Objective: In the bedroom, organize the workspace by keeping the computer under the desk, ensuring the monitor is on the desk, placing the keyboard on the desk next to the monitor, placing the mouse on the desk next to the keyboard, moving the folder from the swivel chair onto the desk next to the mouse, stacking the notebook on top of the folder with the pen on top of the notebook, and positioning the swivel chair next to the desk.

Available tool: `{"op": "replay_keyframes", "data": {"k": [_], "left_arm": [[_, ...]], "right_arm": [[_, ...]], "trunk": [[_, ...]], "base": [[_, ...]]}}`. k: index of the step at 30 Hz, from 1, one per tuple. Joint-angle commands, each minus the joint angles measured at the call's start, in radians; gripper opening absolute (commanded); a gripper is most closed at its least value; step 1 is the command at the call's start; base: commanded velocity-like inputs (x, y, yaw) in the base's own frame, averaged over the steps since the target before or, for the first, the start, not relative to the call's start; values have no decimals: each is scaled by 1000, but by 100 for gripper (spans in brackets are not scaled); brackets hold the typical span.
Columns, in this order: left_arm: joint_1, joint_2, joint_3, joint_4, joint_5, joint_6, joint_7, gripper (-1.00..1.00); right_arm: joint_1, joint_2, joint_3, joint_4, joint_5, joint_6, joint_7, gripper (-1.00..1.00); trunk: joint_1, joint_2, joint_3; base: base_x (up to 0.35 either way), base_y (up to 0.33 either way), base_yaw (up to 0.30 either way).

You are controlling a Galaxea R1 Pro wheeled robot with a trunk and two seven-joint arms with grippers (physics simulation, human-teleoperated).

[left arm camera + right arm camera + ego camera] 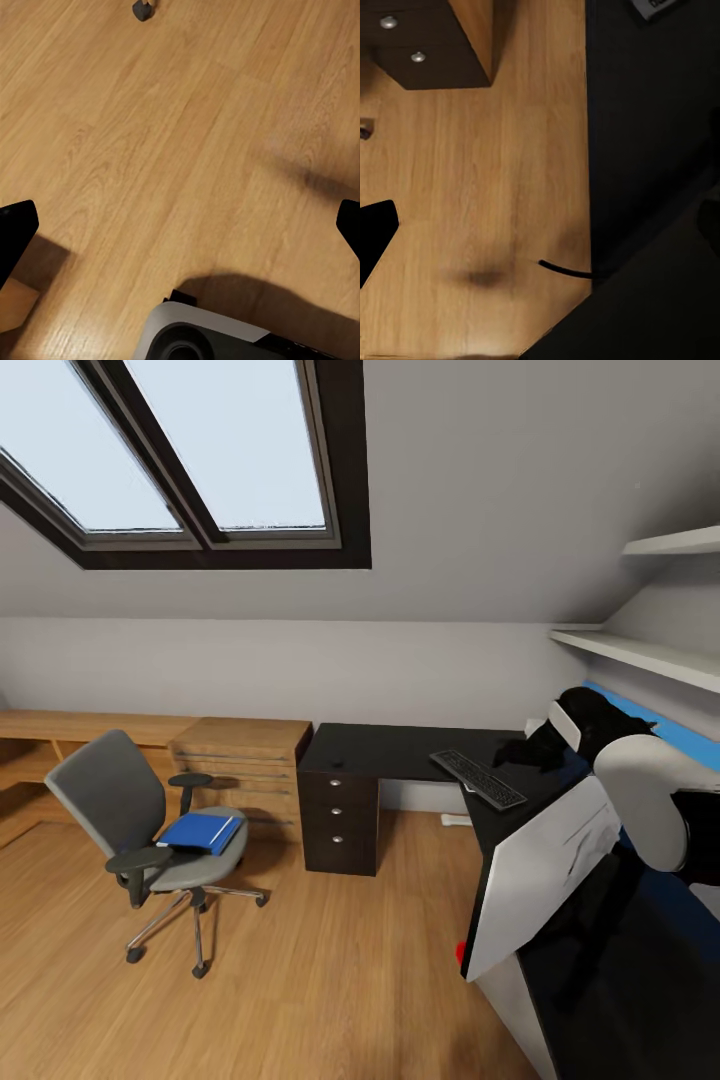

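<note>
A: Folder (203, 831)?

B: Flat on the seat of the swivel chair (105, 790), out on the wooden floor (330, 980), well apart from the black tabletop (380, 750). Seen from the head.

A: Keyboard (477, 778)?

B: On the tabletop near its inner corner, lying askew. Whole from the head; from the right wrist, just one corner at the picture's edge.

A: Monitor (545, 880)?

B: White back close to the head camera, tilted, over the near wing of the tabletop. Cannot tell whether standing on its base.

A: Right tool (540, 225)?

B: Spread wide, nothing between the dark fingertips (373, 232). Hangs above the floor beside the tabletop's edge, with the drawer unit (427, 52) and two silver knobs beyond. From the head, the white and black right arm (640, 800) over the tabletop.

A: Left tool (180, 232)?

B: Spread wide as well, empty, above bare floorboards. Grey robot base (202, 334) underneath, and a small dark object (142, 9) at the far edge, too small to name.
</note>
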Motion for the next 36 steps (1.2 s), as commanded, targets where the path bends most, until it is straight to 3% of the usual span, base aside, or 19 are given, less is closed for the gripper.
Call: {"op": "replay_keyframes", "data": {"k": [1, 6, 12, 36], "left_arm": [[0, 0, 4, -2, -5, 0, 1, 100], [0, 0, 4, -2, -5, 0, 1, 100], [0, 0, 3, -2, -5, 0, 1, 100], [0, 1, 3, -2, -5, 1, 1, 100]], "right_arm": [[0, 8, 2, -2, 6, 3, 6, 100], [0, 83, 3, -1, 6, 3, 5, 100], [0, 138, 3, 2, 9, 2, 5, 100], [0, 147, 3, 45, 13, 0, -2, 100]], "trunk": [[1, -1, -1], [1, -1, -1], [1, -1, -1], [1, -1, -1]], "base": [[0, 0, 0], [-5, 9, 0], [-122, 121, 0], [-131, 12, 0]]}}
